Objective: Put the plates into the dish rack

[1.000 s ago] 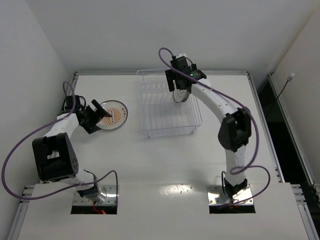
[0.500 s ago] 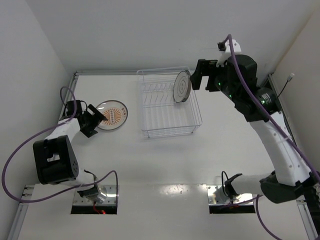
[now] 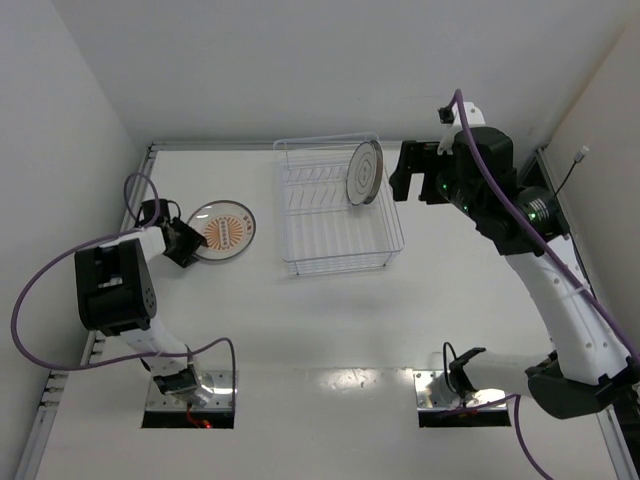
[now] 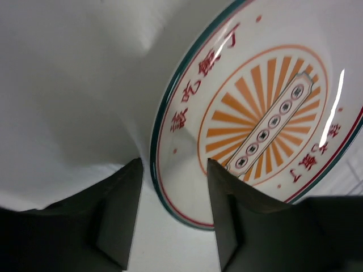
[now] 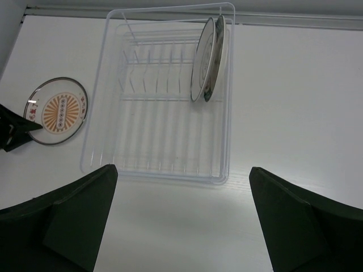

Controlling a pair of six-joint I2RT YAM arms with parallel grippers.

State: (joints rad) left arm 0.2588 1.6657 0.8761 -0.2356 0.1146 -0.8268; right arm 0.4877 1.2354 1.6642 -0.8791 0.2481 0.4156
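Left claw (image 4: 174, 170), closing, straddles the rim of the sunburst plate (image 4: 266, 113), whose red Chinese characters I can't quite read. Right claw (image 5: 182, 170), spread, hovers above the dish rack (image 5: 153, 130), which holds two upright plates (image 5: 203, 62).

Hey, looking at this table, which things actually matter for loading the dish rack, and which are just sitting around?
For the job:
- sunburst plate, flat on the table, its rim between the fingers of the closing left end effector
- two plates upright in the dish rack
- right end effector, open and empty

Just around:
- purple arm cables
- white plug at far right
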